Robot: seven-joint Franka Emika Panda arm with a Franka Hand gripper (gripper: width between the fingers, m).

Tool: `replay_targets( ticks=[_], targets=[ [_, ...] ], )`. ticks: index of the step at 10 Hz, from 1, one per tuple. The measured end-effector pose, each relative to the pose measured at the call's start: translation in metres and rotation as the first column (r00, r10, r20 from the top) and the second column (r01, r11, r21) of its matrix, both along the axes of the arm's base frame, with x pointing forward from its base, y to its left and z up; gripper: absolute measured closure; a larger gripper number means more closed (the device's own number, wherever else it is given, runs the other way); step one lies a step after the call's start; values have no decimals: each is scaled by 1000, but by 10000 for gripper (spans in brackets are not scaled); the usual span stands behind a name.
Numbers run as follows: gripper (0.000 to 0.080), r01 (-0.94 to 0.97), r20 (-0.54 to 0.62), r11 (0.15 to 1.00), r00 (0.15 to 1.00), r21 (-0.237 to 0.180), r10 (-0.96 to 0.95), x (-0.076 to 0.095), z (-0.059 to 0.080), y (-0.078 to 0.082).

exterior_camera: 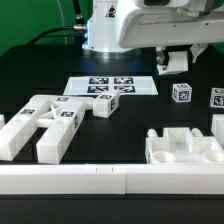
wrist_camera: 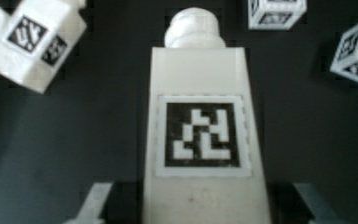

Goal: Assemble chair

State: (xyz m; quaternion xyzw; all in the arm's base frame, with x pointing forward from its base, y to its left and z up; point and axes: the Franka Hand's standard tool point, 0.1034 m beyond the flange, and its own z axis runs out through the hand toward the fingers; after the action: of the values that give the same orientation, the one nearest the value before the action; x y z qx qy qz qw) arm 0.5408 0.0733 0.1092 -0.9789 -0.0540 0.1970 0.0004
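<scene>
My gripper [exterior_camera: 173, 57] hangs above the table at the back right, shut on a white chair bar [wrist_camera: 202, 90]. The bar carries a square tag and ends in a round peg [wrist_camera: 194, 25]. In the wrist view a finger [wrist_camera: 105, 200] stands on each side of it, and my gripper [wrist_camera: 208, 198] clamps its near end. In the exterior view the bar [exterior_camera: 176, 63] shows as a small plain white piece under the hand. An H-shaped chair part [exterior_camera: 50, 125] lies at the left, a short tagged block [exterior_camera: 103, 103] beside it, and a slotted panel [exterior_camera: 185, 148] at the front right.
The marker board [exterior_camera: 110, 87] lies flat behind the parts. Two small tagged cubes [exterior_camera: 182, 93] [exterior_camera: 218, 97] sit at the right, seen past the bar's tip as cubes [wrist_camera: 279, 12] [wrist_camera: 354, 50]. A tagged white piece [wrist_camera: 34, 40] lies off to one side. A long white rail [exterior_camera: 110, 180] runs along the front.
</scene>
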Motion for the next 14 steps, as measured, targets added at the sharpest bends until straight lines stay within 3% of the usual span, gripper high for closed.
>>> replay_targets(
  ticks=[4, 5, 7, 10, 12, 13, 14],
  targets=[
    [505, 2, 293, 1000, 956, 29, -11, 13, -2, 0],
    [505, 10, 327, 999, 945, 38, -22, 17, 3, 0],
    [505, 6, 456, 998, 889, 61, -33, 45, 26, 0],
    [505, -1, 624, 998, 780, 71, -43, 54, 27, -1],
    [505, -6, 697, 997, 716, 73, -46, 56, 26, -3],
    [505, -10, 685, 998, 727, 70, -41, 64, 28, -4],
    [505, -25, 703, 998, 711, 65, -28, 84, 33, -4]
  ],
)
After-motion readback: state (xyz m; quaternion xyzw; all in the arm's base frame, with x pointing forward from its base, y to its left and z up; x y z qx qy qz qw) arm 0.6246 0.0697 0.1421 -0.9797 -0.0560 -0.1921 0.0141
